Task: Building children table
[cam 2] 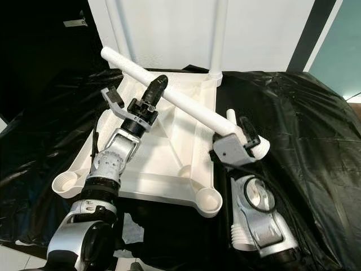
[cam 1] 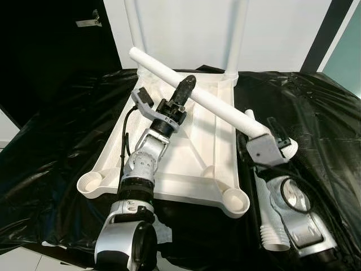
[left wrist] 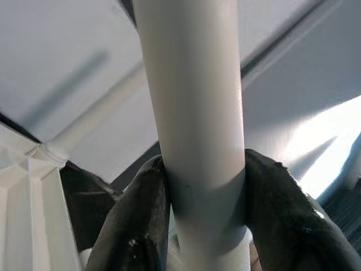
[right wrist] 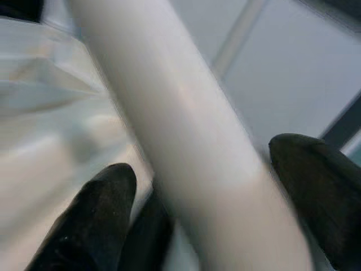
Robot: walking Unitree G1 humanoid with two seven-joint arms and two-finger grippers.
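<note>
— So where's the leg (cam 1: 208,101)?
— Across the upturned tabletop (cam 1: 194,158), held by the left gripper. The left gripper (cam 1: 186,89) is clamped on it near the upper part, fingers (left wrist: 141,220) pressed to each side.
— And the right gripper (cam 1: 271,138)?
— At the lower end; its fingers (right wrist: 101,209) flank the leg, contact unclear.
— Which way does it run?
— Diagonally, far-left down to near-right. Two legs (cam 1: 237,34) already stand in far corners; near sockets (cam 1: 234,202) lie open, black sheet (cam 1: 51,152) around.

A crinkled black plastic sheet (cam 1: 316,113) covers the surface from left to right. Behind it stands a white wall (cam 1: 186,28). A black panel (cam 1: 51,51) fills the far left, a teal surface (cam 1: 347,53) the far right.
</note>
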